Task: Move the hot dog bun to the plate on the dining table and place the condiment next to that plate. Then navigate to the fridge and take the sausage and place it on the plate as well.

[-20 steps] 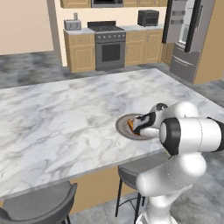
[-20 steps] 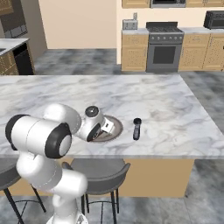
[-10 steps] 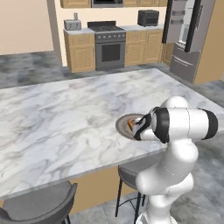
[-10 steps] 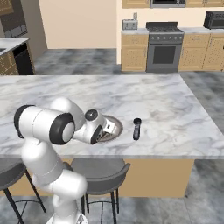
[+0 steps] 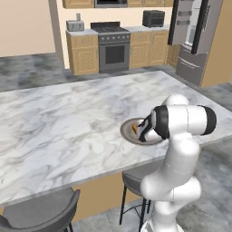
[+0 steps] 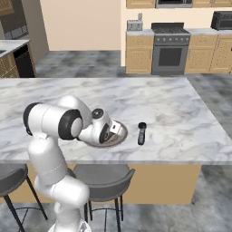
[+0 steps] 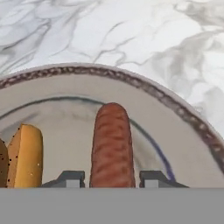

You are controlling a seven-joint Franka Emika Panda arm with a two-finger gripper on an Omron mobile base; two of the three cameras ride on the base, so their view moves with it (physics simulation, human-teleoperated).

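Note:
The reddish-brown sausage (image 7: 112,146) lies on the grey-brown plate (image 7: 131,81), between my gripper (image 7: 112,178) fingertips. A slim gap shows on each side of it, so the jaws stand slightly open. The orange-brown hot dog bun (image 7: 24,153) rests on the same plate, just left of the sausage. On the dining table (image 5: 68,118) my gripper (image 5: 142,132) hangs low over the plate (image 5: 127,131), with the bun (image 5: 134,129) beside it. The dark condiment (image 6: 142,133) bottle stands upright right of the plate (image 6: 118,138).
Grey stools (image 6: 102,176) stand under the table's near edge. The steel fridge (image 5: 192,36) is at the far right with a door ajar. A stove (image 6: 170,50) and wooden cabinets line the back wall. Bare marble stretches left of the plate.
My arm's elbow has swung upward and inward while the hand stays low over the plate. The jaws have parted a little from the sausage.

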